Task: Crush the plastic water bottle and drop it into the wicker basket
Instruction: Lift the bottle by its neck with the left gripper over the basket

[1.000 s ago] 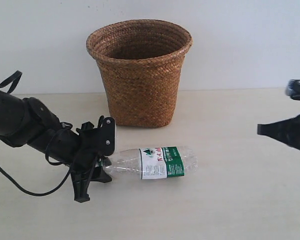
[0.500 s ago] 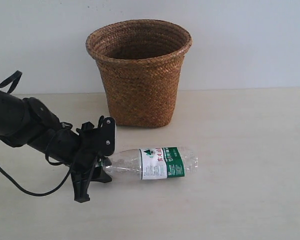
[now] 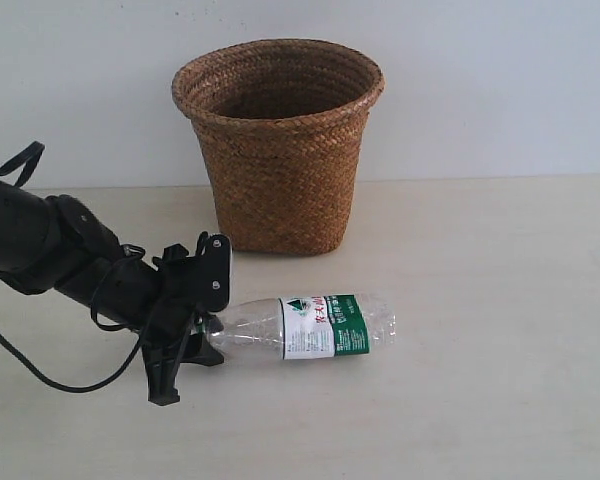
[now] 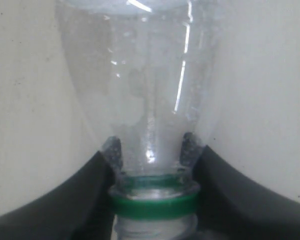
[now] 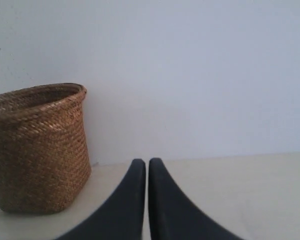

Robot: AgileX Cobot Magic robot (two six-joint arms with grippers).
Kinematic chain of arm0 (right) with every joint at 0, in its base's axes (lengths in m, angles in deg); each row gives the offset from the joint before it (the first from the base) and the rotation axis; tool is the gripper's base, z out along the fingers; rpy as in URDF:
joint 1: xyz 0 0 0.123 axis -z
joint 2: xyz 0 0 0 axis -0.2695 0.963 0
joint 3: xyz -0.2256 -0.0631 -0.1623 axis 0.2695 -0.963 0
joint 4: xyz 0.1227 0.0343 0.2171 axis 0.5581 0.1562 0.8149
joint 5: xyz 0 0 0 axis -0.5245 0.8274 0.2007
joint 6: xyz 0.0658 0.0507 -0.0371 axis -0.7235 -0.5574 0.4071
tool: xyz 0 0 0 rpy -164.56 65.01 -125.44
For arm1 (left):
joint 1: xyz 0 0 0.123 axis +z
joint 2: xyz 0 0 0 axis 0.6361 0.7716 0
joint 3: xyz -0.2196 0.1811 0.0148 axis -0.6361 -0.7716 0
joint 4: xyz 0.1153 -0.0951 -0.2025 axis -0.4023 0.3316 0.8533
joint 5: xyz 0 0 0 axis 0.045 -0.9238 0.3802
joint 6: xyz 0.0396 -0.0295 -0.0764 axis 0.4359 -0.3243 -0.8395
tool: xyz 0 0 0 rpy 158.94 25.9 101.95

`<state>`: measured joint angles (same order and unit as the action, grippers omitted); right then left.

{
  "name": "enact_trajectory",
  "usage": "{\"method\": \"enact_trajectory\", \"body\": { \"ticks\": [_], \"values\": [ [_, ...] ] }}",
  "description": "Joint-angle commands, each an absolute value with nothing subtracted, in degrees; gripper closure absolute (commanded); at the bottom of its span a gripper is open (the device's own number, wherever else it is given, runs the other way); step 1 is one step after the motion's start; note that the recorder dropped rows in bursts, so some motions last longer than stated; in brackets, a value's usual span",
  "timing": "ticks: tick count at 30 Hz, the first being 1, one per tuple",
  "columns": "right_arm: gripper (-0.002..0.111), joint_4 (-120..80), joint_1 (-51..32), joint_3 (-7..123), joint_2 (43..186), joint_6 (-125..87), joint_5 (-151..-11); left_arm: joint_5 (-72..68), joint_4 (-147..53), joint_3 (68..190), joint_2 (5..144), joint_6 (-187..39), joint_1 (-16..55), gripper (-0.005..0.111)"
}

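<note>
- The plastic water bottle (image 3: 310, 326) lay on its side on the bench (image 3: 480, 300), its neck end held in the left pincer (image 3: 202, 325) and the rest of it stretching out beyond the fingertips.
- The left pincer was closed on the neck. In the left wrist view its two dark fingers (image 4: 112, 150) pressed either side, just where the shoulder narrows.
- The bottle's long axis ran in line with the left pincer's reach, about level with the bench. The cap end pointed into the pincer and the base pointed straight away from it.
- The right pincer (image 5: 146, 165) was out of the exterior view. Its fingers were drawn together to a thin slit and held nothing.
- Progress looked well along. The grip on the neck was made, but the body appeared round and full, with no dent or fold to be seen.
- The crushing appeared to be over even so, as the right pincer had drawn away.
- The lift and the drop were not yet done. The wicker basket (image 3: 280, 150) stood upright beyond the left pincer and the bottle, near but apart from both, with nothing visible in the part of its dark inside that showed.
</note>
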<state>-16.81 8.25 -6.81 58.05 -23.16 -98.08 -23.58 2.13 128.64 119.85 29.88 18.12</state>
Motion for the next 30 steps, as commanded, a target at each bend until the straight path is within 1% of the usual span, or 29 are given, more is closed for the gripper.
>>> {"method": "enact_trajectory", "body": {
  "ticks": [1, 3, 16, 18, 21, 24, 30],
  "values": [
    [0.108, -16.98, 8.32, -7.08, 44.71, -22.63, -85.72, -24.36, 1.72, 128.44, 120.09, 29.91, 17.65, 0.103],
    [0.108, -17.21, 8.32, -7.08, 42.51, -22.63, -82.03, -24.36, 1.72, 128.44, 120.09, 29.91, 17.65, 0.103],
    [0.108, -18.26, 8.18, -7.08, 42.51, -18.70, -75.47, -24.83, 1.71, 128.44, 119.68, 29.28, 17.65, 0.103],
    [0.108, -17.20, 8.18, -7.08, 42.51, -20.18, -72.16, -25.23, 1.71, 128.44, 119.34, 29.04, 17.65, 0.103],
    [0.108, -14.28, 8.18, -7.08, 42.51, -26.07, -71.56, -26.33, 1.71, 128.44, 117.29, 27.84, 17.65, 0.103],
    [0.108, -14.28, 8.18, -7.08, 42.51, -26.52, -71.80, -30.40, 1.71, 128.44, 113.91, 26.06, 17.65, 0.103],
    [0.108, -14.28, 8.18, -7.08, 42.51, -26.52, -71.80, -44.27, 1.11, 128.44, 105.28, 18.01, 17.65, 0.103]
  ]
}}
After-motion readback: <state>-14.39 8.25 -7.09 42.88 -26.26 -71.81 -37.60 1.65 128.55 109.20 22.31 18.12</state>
